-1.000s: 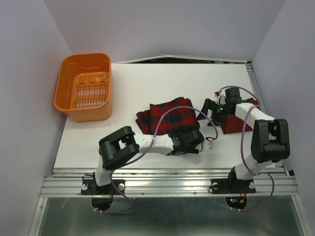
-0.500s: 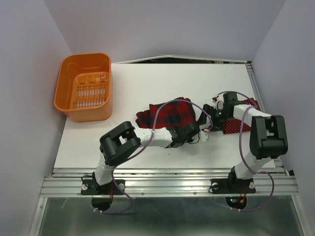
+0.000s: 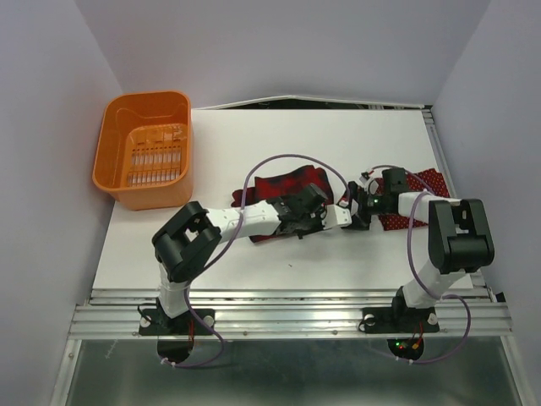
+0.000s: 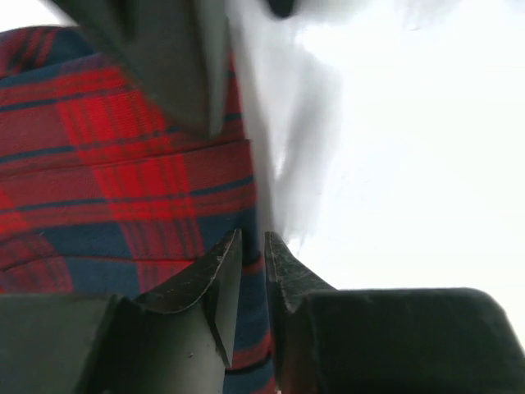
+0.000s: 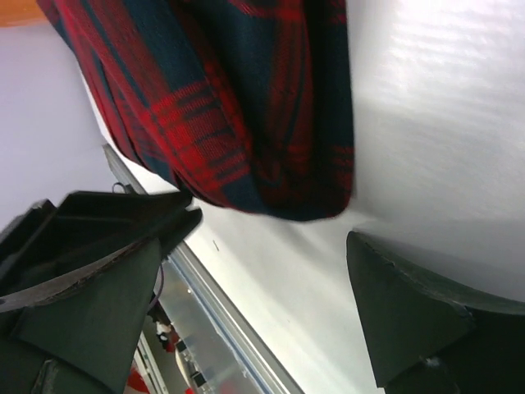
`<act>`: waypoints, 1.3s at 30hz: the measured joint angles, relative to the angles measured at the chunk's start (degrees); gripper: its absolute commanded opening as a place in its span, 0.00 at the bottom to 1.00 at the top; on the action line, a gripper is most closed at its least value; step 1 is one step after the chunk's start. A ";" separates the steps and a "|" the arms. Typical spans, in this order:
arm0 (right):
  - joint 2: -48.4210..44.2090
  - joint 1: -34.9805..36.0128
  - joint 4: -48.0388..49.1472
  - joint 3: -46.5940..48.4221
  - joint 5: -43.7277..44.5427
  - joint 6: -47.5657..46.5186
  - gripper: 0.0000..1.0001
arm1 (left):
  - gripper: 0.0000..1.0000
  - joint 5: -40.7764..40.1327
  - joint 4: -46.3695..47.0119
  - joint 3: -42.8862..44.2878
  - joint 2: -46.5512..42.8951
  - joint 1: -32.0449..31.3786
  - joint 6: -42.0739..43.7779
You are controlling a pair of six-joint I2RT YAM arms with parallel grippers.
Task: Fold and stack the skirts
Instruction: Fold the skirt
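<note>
Since the earlier frames the left gripper has turned and nearly closed, and the plaid skirt (image 3: 292, 182) has drawn in from a wider spread to a narrower bundle. At upper left the orange basket (image 3: 156, 196) stands well apart from the work. Moving right, the plaid skirt lies mid-frame, rumpled and only partly folded, with the left arm lying across its near side. The left gripper (image 3: 331, 216) sits at the skirt's right edge; in the wrist view its fingers (image 4: 221, 271) are all but together, seemingly pinching the hem. Just beside it, the right gripper (image 3: 357, 207) holds nothing, its fingers (image 5: 107, 271) spread wide on either side of the plaid's rounded corner. At far right the polka-dot skirt (image 3: 396, 222) lies partly under the right arm. Both skirts are light, limp cloth that will sag and slide on the smooth surface, so I would judge the best hold to be on hems or corners, two points at once.
</note>
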 measured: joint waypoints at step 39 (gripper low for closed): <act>2.97 1.75 -1.46 2.29 1.27 -0.15 1.00 | 0.64 -28.48 12.09 -0.92 7.15 -7.17 10.29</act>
